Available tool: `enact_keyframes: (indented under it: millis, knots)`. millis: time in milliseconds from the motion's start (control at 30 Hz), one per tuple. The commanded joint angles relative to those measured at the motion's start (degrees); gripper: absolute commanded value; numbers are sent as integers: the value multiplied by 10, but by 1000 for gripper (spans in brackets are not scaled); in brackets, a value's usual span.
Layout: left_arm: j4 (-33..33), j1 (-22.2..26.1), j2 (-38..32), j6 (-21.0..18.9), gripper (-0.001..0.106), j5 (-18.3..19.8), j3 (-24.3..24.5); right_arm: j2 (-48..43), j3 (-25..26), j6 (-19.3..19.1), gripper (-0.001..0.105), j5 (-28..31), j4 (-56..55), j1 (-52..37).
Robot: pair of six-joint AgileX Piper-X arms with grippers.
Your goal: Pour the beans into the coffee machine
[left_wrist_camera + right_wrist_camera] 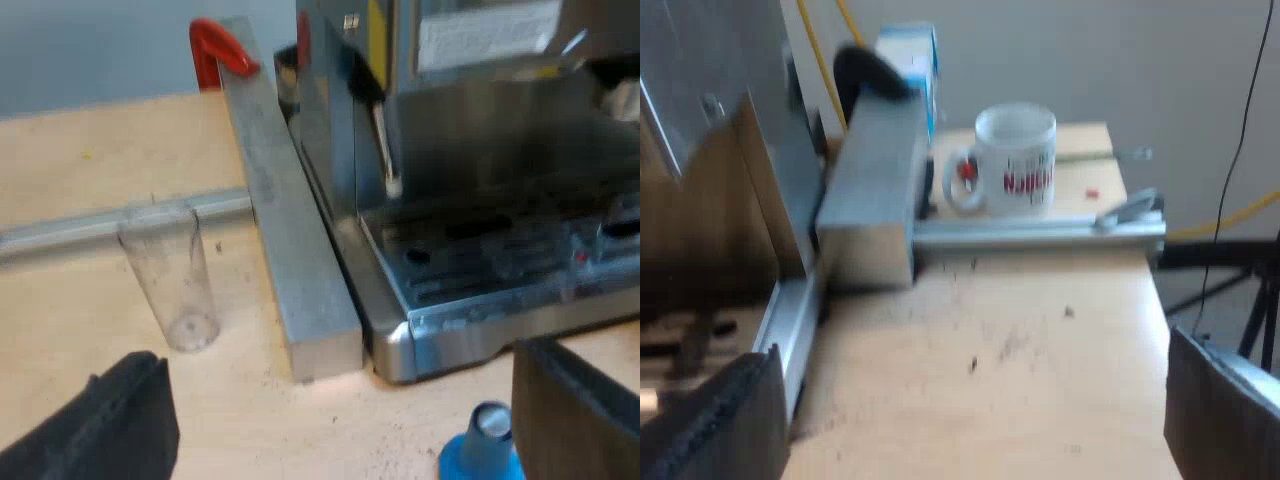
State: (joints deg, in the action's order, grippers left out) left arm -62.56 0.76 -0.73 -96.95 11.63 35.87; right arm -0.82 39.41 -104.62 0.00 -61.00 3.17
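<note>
A clear measuring glass stands upright on the wooden table and looks empty. It is beside a grey metal beam that runs along the side of the espresso machine. My left gripper hovers low over the table short of the glass, open, with nothing between its fingers. A blue tamper stands close to one of those fingers, near the machine's corner. My right gripper is open over bare table beside the machine's side, some way from a white mug.
A red clamp grips the far end of the beam. A thin metal rail passes behind the glass. In the right wrist view, a beam and a rail lie before the mug, and a blue-and-white box stands behind them. The table edge is close.
</note>
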Motion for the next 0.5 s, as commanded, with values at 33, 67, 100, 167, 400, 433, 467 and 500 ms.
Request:
enact_keyframes:
  millis: [33,67,100,167,400,433,467,500]
  knots:
    - [28,-1,-77,-5,71,-8,-30,-22,-21,-2,78,0,5,-3]
    - [35,-1,-77,-5,71,-8,-45,-22,-33,-2,78,0,5,-3]
    - [39,-1,-77,-5,71,-8,-57,-22,-43,-2,78,0,5,-3]
    - [51,-1,-77,-8,71,-8,-69,-22,-59,-2,78,0,4,-3]
    - [64,-1,-77,-8,71,-8,-75,-21,-89,-2,78,0,16,-3]
    - [64,-1,-77,-8,71,-8,-75,-21,-89,-2,78,0,16,-3]
    - [64,-1,-77,-8,71,-8,-75,-21,-89,-2,78,0,16,-3]
    - [64,-1,-77,-8,71,-8,-75,-21,-89,-2,78,0,16,-3]
